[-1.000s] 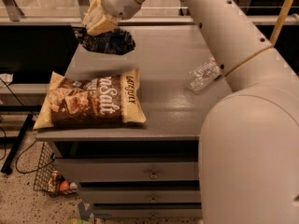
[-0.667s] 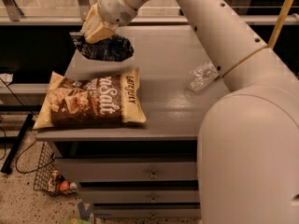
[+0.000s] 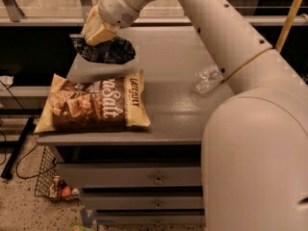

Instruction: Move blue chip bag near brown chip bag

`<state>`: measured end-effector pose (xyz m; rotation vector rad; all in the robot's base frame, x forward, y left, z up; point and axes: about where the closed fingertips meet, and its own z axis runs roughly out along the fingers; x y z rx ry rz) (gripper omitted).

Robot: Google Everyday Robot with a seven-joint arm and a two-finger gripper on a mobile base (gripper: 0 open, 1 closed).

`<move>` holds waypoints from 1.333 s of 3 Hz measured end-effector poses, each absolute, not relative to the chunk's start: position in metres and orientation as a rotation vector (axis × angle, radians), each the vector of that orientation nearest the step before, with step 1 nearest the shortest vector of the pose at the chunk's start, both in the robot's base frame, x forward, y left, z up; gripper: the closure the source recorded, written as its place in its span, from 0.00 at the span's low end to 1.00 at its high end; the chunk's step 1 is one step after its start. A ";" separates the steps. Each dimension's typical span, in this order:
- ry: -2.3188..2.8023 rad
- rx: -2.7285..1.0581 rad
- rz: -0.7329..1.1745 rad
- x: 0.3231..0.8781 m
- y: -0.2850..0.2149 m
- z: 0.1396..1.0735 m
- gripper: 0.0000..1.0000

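Note:
The blue chip bag is a small crumpled dark navy bag at the back left of the grey table. My gripper sits on the bag's upper left edge, opening. The brown chip bag lies flat at the front left of the table, with white "Salt" lettering. The blue bag hangs just behind the brown bag's far edge, with a narrow gap between them. My arm reaches in from the right, across the top of the view.
A clear plastic bottle lies on the right side of the table, beside my arm. Drawers sit under the tabletop. A wire basket with small items stands on the floor at the lower left.
My gripper has lowered the blue chip bag slightly. The brown bag and the bottle have not moved.

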<state>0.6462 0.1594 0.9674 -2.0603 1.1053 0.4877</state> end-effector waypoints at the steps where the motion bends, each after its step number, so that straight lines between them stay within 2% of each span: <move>1: 1.103 -2.063 0.494 0.646 0.163 0.965 0.27; 2: 1.101 -2.065 0.498 0.646 0.166 0.963 0.04; 3: 1.100 -2.066 0.500 0.646 0.167 0.962 0.00; 4: 1.131 -2.047 0.483 0.648 0.132 0.973 0.00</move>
